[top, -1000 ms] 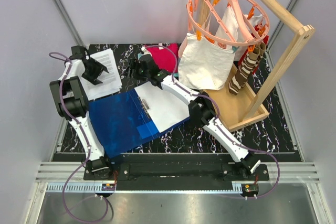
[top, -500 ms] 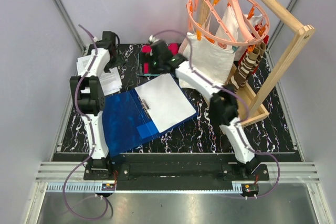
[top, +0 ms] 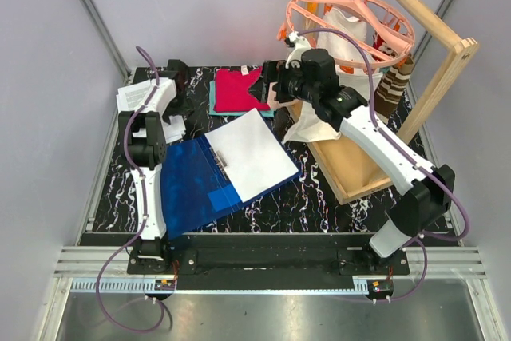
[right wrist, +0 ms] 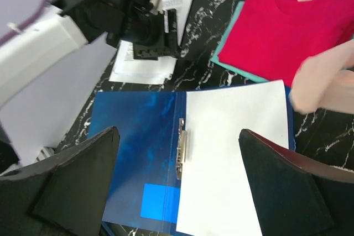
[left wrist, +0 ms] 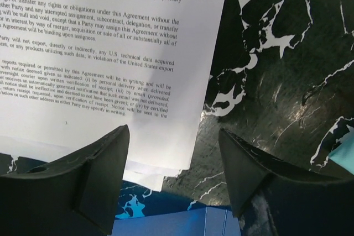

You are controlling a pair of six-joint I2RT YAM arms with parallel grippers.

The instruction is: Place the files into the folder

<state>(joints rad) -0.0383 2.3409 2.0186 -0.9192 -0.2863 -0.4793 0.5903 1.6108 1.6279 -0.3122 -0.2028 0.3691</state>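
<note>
Task partly done. The folder (top: 192,181) lies open and flat on the table (top: 319,197), nearer the left arm. Its blue cover is spread to the left, and one white sheet (top: 254,153) sits blank side up on the right half, beside the spine clip (right wrist: 181,146). The sheet looks square to the folder, but it is judged to be only resting there, since the clip does not appear to cross it. The other files (top: 132,100), a loose stack of printed pages, are at the far left corner of the table, apart from the folder, so at least one more transfer is left, and possibly closing the cover. The left arm reaches back over that stack with the wrist pitched downward. The left gripper (left wrist: 172,136) has its jaws apart and nothing between them. They straddle the right edge of the top page (left wrist: 110,53) near its lower corner, one finger over paper and the other over bare table. Contact with the sheet cannot be told. The right arm is raised high and extended toward the back, above the red shirt (top: 239,89), with its wrist camera looking down on the folder. The right gripper (right wrist: 177,134) is spread fully wide and holds nothing. Judgement: the left arm is placed for the next pickup, and the thin sheet edge may be hard to catch.
</note>
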